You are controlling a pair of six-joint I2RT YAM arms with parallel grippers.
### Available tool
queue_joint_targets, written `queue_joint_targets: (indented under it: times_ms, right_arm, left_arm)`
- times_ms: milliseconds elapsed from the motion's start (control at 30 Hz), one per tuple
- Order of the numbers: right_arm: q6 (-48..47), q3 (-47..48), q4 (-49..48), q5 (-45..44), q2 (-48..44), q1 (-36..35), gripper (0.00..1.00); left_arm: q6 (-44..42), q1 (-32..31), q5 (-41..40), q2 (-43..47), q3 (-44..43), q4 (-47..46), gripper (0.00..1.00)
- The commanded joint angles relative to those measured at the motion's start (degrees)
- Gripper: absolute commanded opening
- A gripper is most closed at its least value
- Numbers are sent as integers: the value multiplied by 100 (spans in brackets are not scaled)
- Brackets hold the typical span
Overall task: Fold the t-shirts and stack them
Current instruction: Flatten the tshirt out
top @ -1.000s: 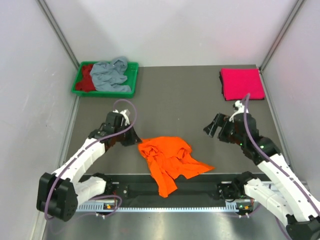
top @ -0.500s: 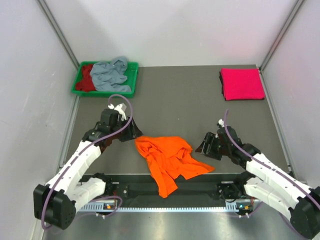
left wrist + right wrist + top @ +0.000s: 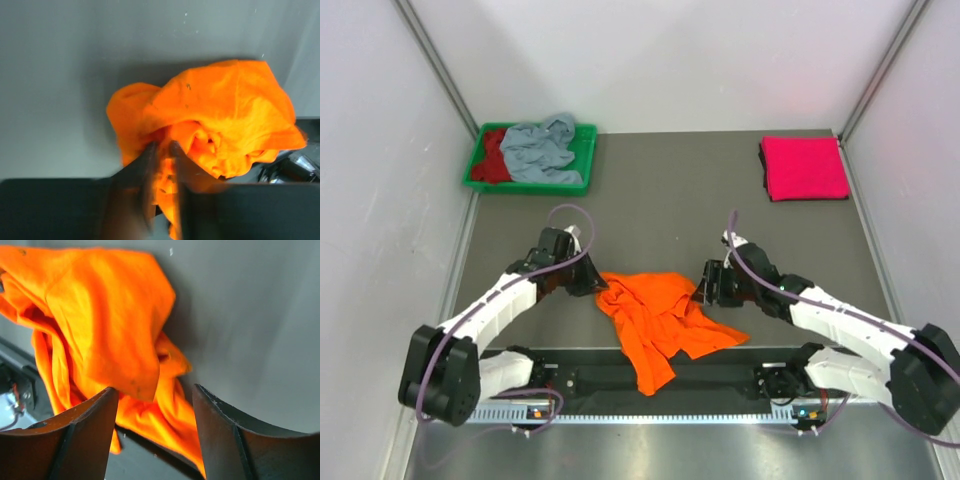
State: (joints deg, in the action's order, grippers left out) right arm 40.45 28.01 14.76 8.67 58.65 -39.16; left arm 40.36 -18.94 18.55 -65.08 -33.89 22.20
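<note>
Looking down from the top view, the orange t-shirt (image 3: pixel 658 315) lies crumpled on the dark tabletop (image 3: pixel 670 200), near the front edge and between the two arms. The left claw (image 3: pixel 592 283) sits at the shirt's left edge and the right claw (image 3: pixel 705 290) at its upper right edge. A pink t-shirt (image 3: pixel 804 167) lies folded flat in the far right corner. In the far left corner a green tray (image 3: pixel 582 150) holds a bunched grey-blue t-shirt (image 3: pixel 540 150) with a dark red t-shirt (image 3: pixel 495 158) beside it.

The left wrist view is blurred. The two dark fingers (image 3: pixel 147 165) stand close together with a fold of orange cloth in the narrow gap between them; whether they are actually clamped on it cannot be told.

In the right wrist view the claw's jaws stand well apart. A hanging edge of the orange cloth dips into the gap, just beside the left-hand finger (image 3: pixel 85 435), and nothing is gripped.
</note>
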Motion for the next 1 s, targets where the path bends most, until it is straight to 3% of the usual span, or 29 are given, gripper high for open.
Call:
queue_joint_targets:
  times_ms: [0, 100, 267, 333, 533, 667, 800, 900, 967]
  right_arm:
    - [-467, 538, -483, -496, 355, -83, 61]
    - [-704, 671, -676, -796, 637, -83, 59]
    - [-1003, 749, -1256, -656, 998, -92, 52]
    - [-1065, 837, -1292, -586, 1095, -83, 43]
    - [-1214, 1004, -1363, -690, 1262, 56, 0]
    - [-1389, 1803, -590, -1419, 1473, 390, 0]
    - [-1724, 2673, -466, -1842, 1824, 786, 0]
    - [-1900, 3569, -361, -1860, 2483, 1120, 0]
    - [-1988, 4254, -299, -1799, 3034, 1322, 0]
  left_arm:
    - [183, -40, 325, -294, -38, -707, 17]
    - [236, -40, 308, -505, -197, -804, 1]
    - [192, -40, 255, -848, -539, -760, 0]
    - [209, -40, 202, -1024, -662, -848, 0]
    - [201, -110, 211, -1884, -1434, -893, 0]
    - [87, -145, 115, -2753, -2418, -796, 0]
    - [-238, -145, -140, -3633, -3868, -524, 0]
    - [-624, -136, -412, -4450, -5603, -191, 0]
    - [-888, -136, -937, -5072, -6424, 581, 0]
